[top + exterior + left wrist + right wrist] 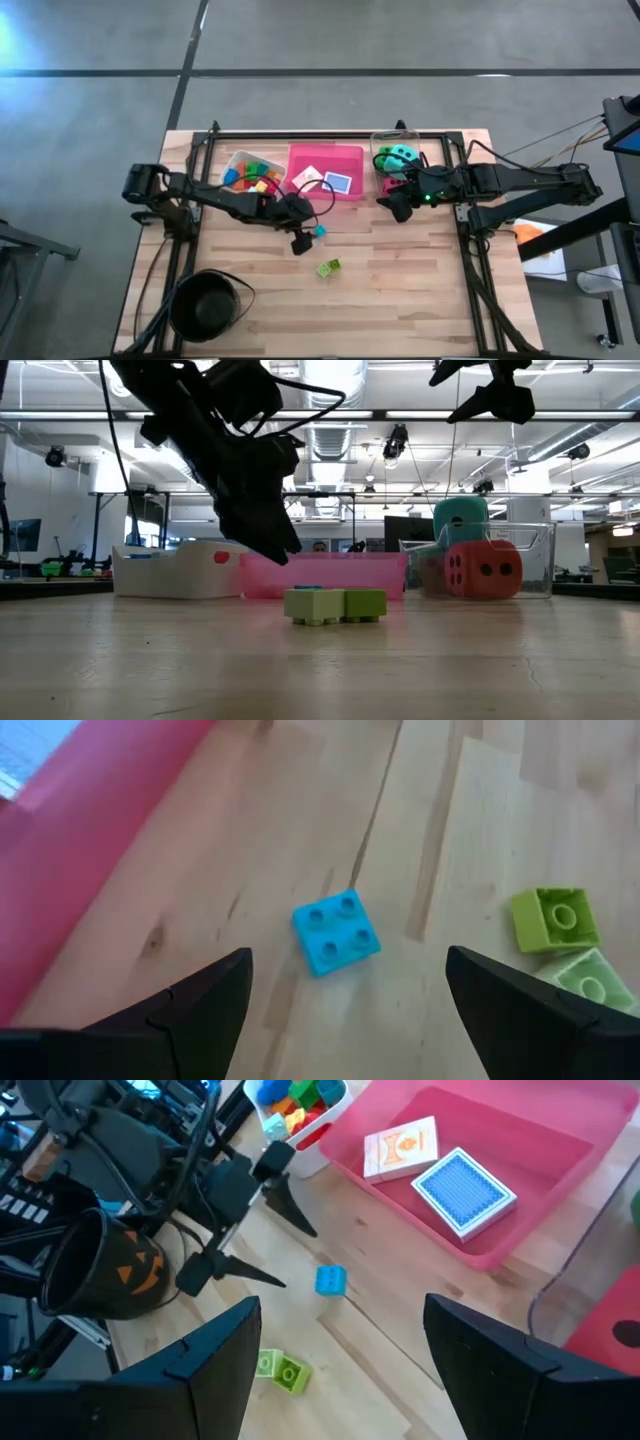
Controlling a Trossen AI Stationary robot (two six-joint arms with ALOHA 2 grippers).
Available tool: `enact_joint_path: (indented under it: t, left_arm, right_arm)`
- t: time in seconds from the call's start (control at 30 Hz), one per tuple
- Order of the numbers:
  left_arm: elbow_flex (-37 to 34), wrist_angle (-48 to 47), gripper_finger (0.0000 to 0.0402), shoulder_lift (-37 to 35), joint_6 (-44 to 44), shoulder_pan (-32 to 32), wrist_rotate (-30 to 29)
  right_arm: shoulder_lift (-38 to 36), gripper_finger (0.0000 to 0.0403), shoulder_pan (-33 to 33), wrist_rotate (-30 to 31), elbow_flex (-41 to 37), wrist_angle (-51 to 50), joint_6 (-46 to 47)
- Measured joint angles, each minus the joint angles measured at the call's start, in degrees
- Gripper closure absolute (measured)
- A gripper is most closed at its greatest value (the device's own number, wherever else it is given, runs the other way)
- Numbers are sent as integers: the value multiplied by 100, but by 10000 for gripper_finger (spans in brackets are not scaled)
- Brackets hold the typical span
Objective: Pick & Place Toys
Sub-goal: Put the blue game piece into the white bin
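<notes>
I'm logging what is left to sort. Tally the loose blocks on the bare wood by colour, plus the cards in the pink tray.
Loose blue block: 1
Loose green blocks: 2
Flat cards in the pink tray: 2
Total: 5

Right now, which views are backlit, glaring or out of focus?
Low view: ceiling lights backlight the left arm into a silhouette; green blocks sharp, room behind soft. High view: bluish glare at the top-left corner. Left wrist view: blue block slightly soft, left gripper fingers blurred dark shapes. Right wrist view: cards clear, near fingers blurred.
</notes>
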Motion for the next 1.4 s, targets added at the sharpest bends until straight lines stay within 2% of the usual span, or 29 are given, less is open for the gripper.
enact_joint_path:
  t: [0.3, 0.57, 0.97, 1.17, 1.4]
  left_arm:
    - [9, 620, 66, 499, 275, -276, -216]
    - [18, 656, 66, 856, -72, -442, -1076]
    - [9, 871, 66, 907, -143, -462, -1002]
    - [25, 1265, 66, 1187, -167, -490, -942]
    - [269, 1055, 72, 1441, -166, -508, -982]
  right_arm:
    - [0, 132, 3, 0, 0, 4, -145]
    - [0, 132, 2, -4, 0, -9, -149]
    - [0, 132, 0, -7, 0, -11, -291]
    - [0, 132, 0, -7, 0, -9, -339]
    - [0, 132, 4, -13, 0, 11, -340]
